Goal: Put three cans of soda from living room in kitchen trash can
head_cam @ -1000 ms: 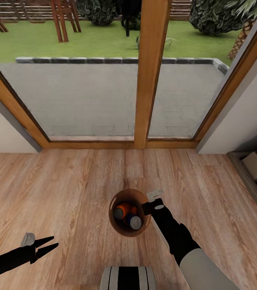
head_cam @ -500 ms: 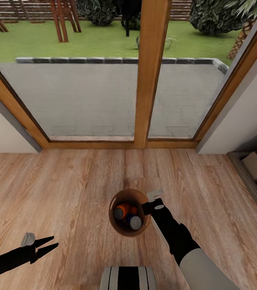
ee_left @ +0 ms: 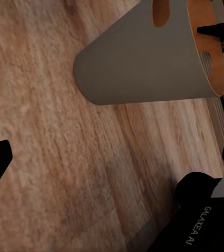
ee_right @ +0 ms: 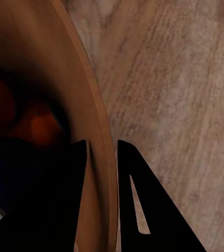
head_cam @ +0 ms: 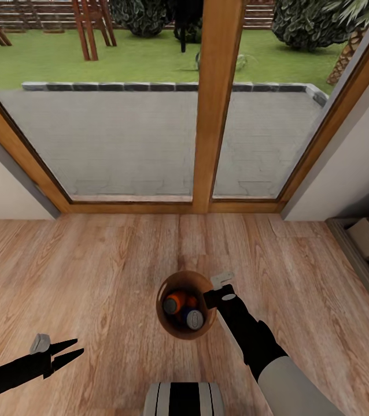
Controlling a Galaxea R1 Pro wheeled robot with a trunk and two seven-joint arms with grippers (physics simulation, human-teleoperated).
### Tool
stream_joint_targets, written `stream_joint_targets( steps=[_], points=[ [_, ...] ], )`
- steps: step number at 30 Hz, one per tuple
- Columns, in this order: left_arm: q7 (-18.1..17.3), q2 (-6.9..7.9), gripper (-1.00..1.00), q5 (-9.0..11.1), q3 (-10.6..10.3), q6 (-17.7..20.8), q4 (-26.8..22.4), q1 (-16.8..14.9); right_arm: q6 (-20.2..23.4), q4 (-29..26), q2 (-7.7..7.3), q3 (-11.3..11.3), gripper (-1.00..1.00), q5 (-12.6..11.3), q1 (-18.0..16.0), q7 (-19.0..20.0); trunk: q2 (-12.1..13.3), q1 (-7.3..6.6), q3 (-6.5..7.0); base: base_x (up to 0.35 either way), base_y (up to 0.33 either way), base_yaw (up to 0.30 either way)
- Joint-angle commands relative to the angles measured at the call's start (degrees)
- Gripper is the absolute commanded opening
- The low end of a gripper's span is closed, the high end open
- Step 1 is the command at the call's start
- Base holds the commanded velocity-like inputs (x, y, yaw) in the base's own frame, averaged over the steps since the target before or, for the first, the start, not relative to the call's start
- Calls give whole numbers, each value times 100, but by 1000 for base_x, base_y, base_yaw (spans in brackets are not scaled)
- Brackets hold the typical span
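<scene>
A light wood plank floor is seen running up to a tall glazed door with a wooden frame, beyond which a paved patio and lawn are shown.

At about eight o'clock in the head view, the left gripper is held low over bare floor with its fingers spread and nothing between them; it is judged to be kept aside so as not to interfere. In the left wrist view the pale grey outside of the bin can be made out, well apart from those fingers.

Near six o'clock, just ahead of the robot's trunk, the trash can is stood upright on the floor, its copper-brown inside turned to the camera. Orange soda cans are seen lying within; two grey ends can be made out, and whether a third can is underneath cannot be told.

At the bin's three o'clock edge, the right gripper is pinched onto the rim: in the right wrist view one finger is placed inside the wall and the other outside, with the rim clamped between them. The grip is judged to serve for carrying or steadying the bin.
</scene>
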Motion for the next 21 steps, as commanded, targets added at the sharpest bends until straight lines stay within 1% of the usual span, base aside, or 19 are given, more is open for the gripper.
stream_joint_targets(
  steps=[1,18,20,21],
  points=[
    [0,-1,100,-1,-1,-1,2,-4,-75,-12,1,-1,-100,-8,4,-1,0,187,-1,0,0,0],
    [-2,-1,100,-2,-1,-1,2,0,-75,-12,1,-1,-100,-8,5,-1,0,187,-1,0,0,0],
    [-2,-1,100,-1,-1,-1,2,-3,-75,-12,1,-1,-100,-8,5,-1,-80,231,-37,0,0,0],
    [-3,-1,100,0,-1,-2,2,-2,-75,-12,1,-1,-100,-8,5,-1,-80,231,-37,0,0,0]
  ],
)
